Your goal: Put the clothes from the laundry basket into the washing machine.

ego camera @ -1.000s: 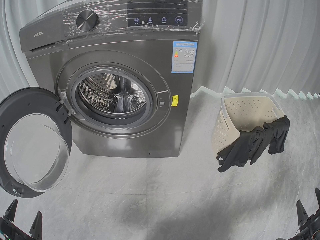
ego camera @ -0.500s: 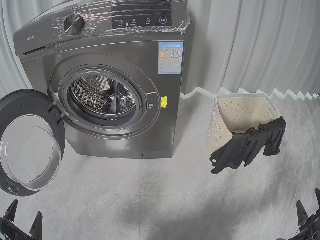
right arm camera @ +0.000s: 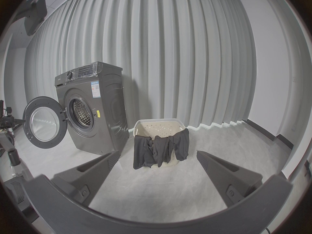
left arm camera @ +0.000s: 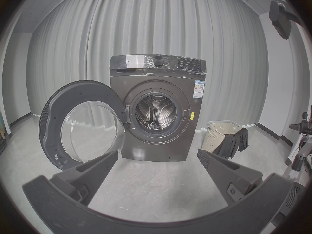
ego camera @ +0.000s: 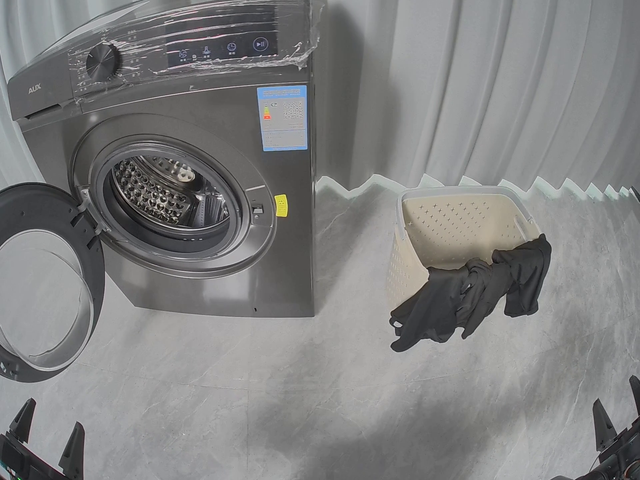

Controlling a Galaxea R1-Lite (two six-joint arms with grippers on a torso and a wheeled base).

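Note:
A grey front-loading washing machine (ego camera: 200, 168) stands at the left with its round door (ego camera: 40, 288) swung wide and the steel drum (ego camera: 160, 195) showing. To its right on the floor sits a cream laundry basket (ego camera: 460, 225). A black garment (ego camera: 467, 288) hangs over the basket's front rim, reaching toward the floor. My left gripper (ego camera: 47, 435) is low at the near left, open, holding nothing. My right gripper (ego camera: 620, 411) is low at the near right, open too. In the wrist views the left gripper (left arm camera: 157, 156) faces the machine (left arm camera: 159, 111), and the right gripper (right arm camera: 157, 156) faces the basket (right arm camera: 159, 127) and garment (right arm camera: 159, 148).
Grey tiled floor (ego camera: 333, 388) lies bare between me, the machine and the basket. White pleated curtains (ego camera: 480, 68) close off the back. The open door juts out over the floor at the left.
The camera has turned to the right: machine and basket sit further left in the picture. Both grippers stay open at the same height, and the garment hangs as before.

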